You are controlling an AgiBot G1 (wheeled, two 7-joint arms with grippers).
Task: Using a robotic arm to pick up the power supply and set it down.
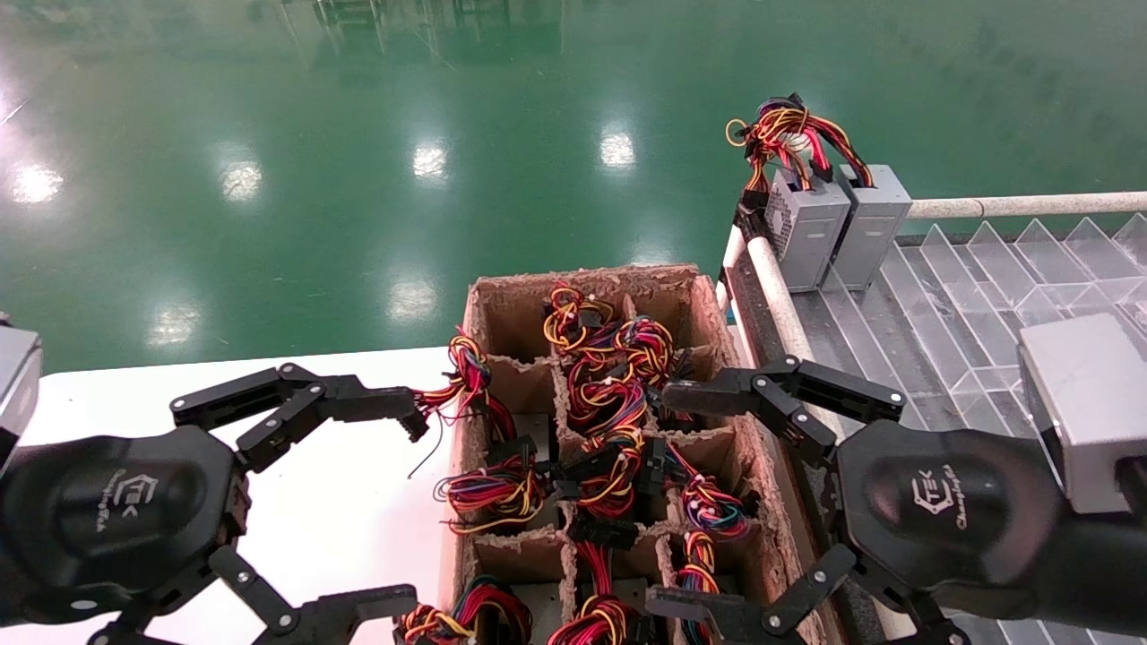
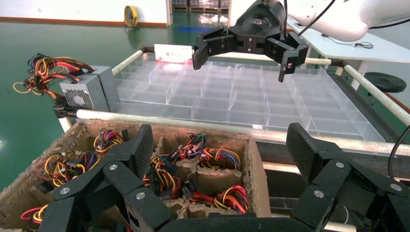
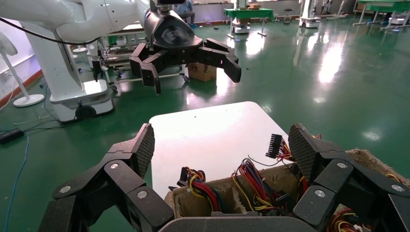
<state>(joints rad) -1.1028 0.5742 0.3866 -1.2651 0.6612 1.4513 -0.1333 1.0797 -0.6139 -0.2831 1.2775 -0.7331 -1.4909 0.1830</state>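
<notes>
The power supply (image 1: pixel 874 224) is a plain grey box standing at the far corner of the clear tray (image 1: pixel 986 358), with coloured wires (image 1: pixel 789 130) bunched above it. A like box with a vent face (image 1: pixel 802 228) stands against it, seen too in the left wrist view (image 2: pixel 77 94). My left gripper (image 1: pixel 408 511) hangs open at the cardboard crate's left edge, with nothing between its fingers (image 2: pixel 220 150). Open and empty as well, my right gripper (image 1: pixel 663 497) hovers over the crate's right side (image 3: pixel 223 145), well short of the power supply.
The cardboard crate (image 1: pixel 502 305) has cells holding grey power supplies with their wires bunched on top. A white table (image 1: pixel 340 502) lies to its left. White rails (image 1: pixel 1021 206) border the divided tray. Green floor lies beyond.
</notes>
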